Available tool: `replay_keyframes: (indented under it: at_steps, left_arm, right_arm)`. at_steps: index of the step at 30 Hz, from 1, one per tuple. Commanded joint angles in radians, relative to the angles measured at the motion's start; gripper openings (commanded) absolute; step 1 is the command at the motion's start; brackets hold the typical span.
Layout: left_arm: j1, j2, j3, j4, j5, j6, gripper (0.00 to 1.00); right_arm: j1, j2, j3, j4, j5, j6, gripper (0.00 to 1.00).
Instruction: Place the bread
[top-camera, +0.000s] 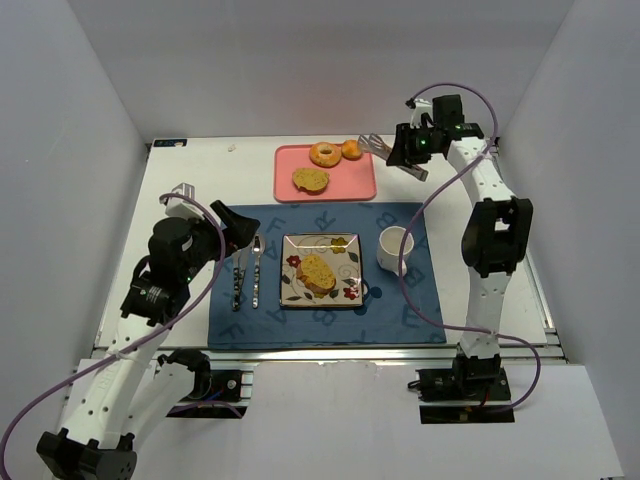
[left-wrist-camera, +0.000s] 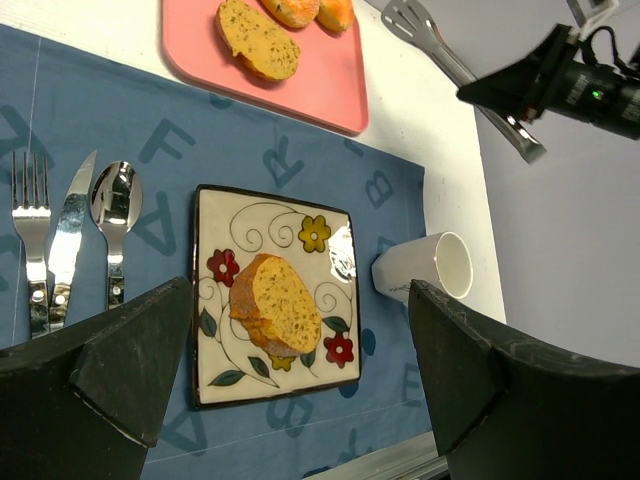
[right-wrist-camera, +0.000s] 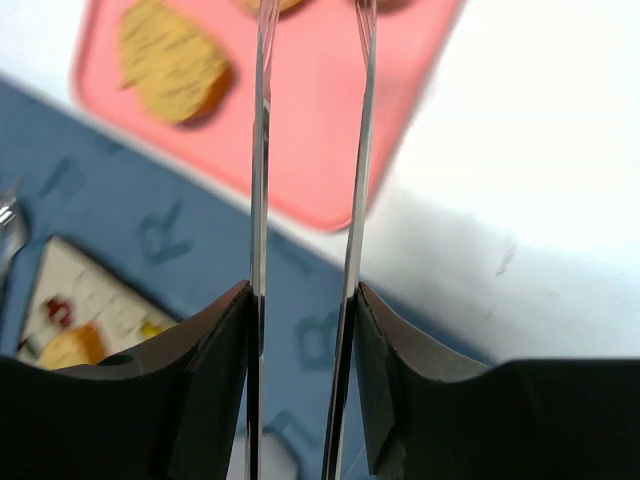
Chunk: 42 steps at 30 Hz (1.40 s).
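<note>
A slice of bread (top-camera: 317, 272) lies on the flowered square plate (top-camera: 342, 246) on the blue mat; it also shows in the left wrist view (left-wrist-camera: 280, 305). Another slice (top-camera: 310, 179) and two rolls lie on the pink tray (top-camera: 350, 185). My right gripper (top-camera: 408, 152) is shut on metal tongs (top-camera: 375, 145) (right-wrist-camera: 262, 150), held above the tray's right end with the tong tips empty. My left gripper (top-camera: 238, 226) is open and empty, above the mat's left side (left-wrist-camera: 300, 400).
A fork (left-wrist-camera: 30, 235), knife (left-wrist-camera: 68, 235) and spoon (left-wrist-camera: 115, 215) lie on the mat left of the plate. A white mug (top-camera: 394, 249) stands right of the plate. White walls surround the table.
</note>
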Motion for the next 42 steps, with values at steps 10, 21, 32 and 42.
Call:
replay_keyframes:
  at_steps: [10, 21, 32, 42]
  left_arm:
    - [0.000, 0.026, 0.001, 0.032, 0.004, -0.017, 0.98]
    - [0.000, 0.075, 0.009, 0.049, 0.021, -0.004, 0.98]
    - [0.001, 0.076, 0.004, 0.041, 0.019, -0.004, 0.98]
    - [0.000, 0.075, 0.001, 0.038, 0.018, -0.004, 0.98]
  right_arm:
    - [0.003, 0.175, 0.216, 0.154, 0.131, 0.072, 0.56]
    - [0.017, 0.232, 0.219, 0.160, 0.100, 0.075, 0.64]
    - [0.050, 0.267, 0.233, 0.164, 0.109, 0.067, 0.64]
    - [0.058, 0.285, 0.225, 0.167, 0.126, 0.069, 0.65]
